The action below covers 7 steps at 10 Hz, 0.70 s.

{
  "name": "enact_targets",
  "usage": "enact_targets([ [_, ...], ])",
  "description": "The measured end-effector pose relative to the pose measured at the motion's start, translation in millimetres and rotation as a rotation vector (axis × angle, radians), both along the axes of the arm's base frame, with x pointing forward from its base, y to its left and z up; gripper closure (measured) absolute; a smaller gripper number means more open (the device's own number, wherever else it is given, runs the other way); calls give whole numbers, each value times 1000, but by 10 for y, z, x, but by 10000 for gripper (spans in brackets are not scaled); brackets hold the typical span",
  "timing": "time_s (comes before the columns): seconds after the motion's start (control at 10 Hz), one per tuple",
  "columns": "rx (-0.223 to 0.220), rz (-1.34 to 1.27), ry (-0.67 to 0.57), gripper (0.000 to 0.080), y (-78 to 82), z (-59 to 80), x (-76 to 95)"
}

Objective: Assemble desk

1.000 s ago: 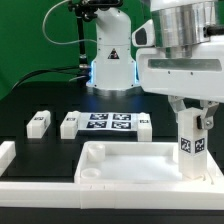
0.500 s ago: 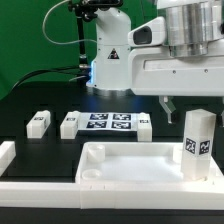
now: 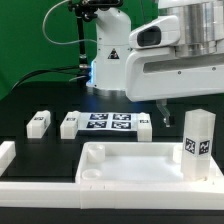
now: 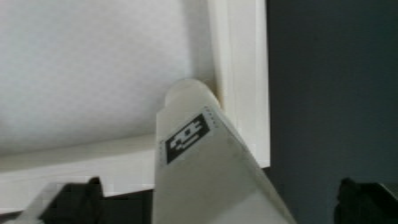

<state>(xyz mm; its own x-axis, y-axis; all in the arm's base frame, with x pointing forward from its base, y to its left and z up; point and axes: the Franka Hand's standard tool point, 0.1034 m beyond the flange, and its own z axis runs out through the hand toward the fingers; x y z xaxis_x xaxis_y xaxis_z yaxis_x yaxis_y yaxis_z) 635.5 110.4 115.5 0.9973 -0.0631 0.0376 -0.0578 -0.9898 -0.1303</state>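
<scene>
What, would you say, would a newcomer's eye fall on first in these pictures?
First, the tall white leg standing upright in the desk top's corner at the exterior view's right, with the open hand just above it, fingers clear of it. Next, three small legs lying loose on the black table, beside the marker board.
</scene>
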Motion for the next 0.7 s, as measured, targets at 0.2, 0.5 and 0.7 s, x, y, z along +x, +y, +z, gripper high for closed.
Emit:
enact_targets([
  [0.2, -75, 398, -42, 151, 8, 4, 16],
  [0.5, -76, 467, -48, 275, -55, -17, 23],
  [0.7, -70, 402, -42, 409, -48, -17, 23],
])
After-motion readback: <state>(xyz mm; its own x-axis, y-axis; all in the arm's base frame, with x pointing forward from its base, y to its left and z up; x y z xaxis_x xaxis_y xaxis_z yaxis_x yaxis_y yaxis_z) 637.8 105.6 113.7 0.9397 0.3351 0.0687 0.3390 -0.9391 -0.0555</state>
